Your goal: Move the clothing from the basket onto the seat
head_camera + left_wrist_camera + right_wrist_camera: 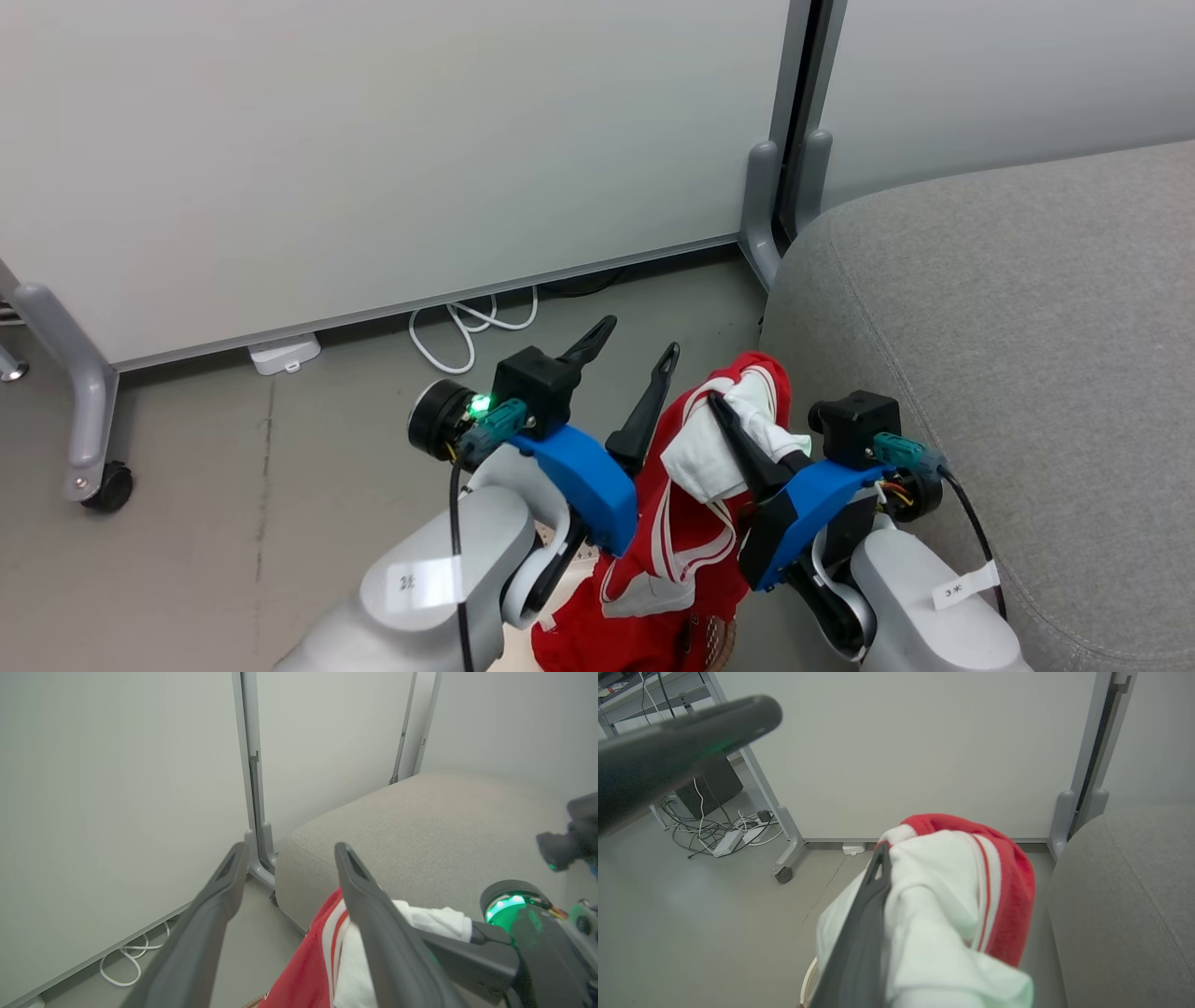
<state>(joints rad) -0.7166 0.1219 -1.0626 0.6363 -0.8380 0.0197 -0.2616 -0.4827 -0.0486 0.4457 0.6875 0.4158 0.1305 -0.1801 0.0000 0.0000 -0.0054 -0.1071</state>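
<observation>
The clothing [686, 523], red with white panels and stripes, hangs in a bunch between my two arms, just left of the seat's edge. My right gripper [726, 415] is shut on its white upper fold, and one dark finger [866, 924] lies across the cloth [952, 896]. My left gripper [637, 342] stands open beside the garment with nothing between its fingers [205, 924]; its right finger rests against the cloth [322, 961]. The seat [1008, 327], a big light grey cushion, lies to the right [420, 830]. A sliver of the basket's pale rim [806, 982] shows under the garment.
White partition panels [373, 149] stand behind on grey feet with a caster [107, 485]. A white cable [467, 327] and a small white box [283, 353] lie on the grey floor by the panel. More cables and a dark box [717, 781] sit further left.
</observation>
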